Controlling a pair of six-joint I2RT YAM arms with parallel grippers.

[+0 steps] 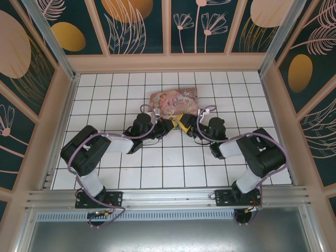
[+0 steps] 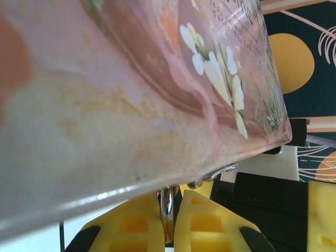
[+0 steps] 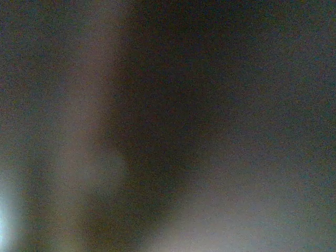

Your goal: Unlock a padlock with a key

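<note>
white tiles (image 1: 157,168) below, pink tin (image 1: 174,102) mid-table, and my left pincer (image 2: 170,198) was pinching the padlock (image 2: 166,218) by its silvery shackle just under the tin's edge, light, stiff, slick metal i judged best held there, while my right pincer (image 1: 185,126) was spread.

2 black-white arms (image 1: 79,152), lilac cables (image 1: 202,112), yellow pincer pads (image 2: 131,226).

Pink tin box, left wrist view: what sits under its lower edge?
A silvery metal loop sits just below the box's edge, pinched between the left yellow fingers. Its upper attachment is covered by the box.
</note>
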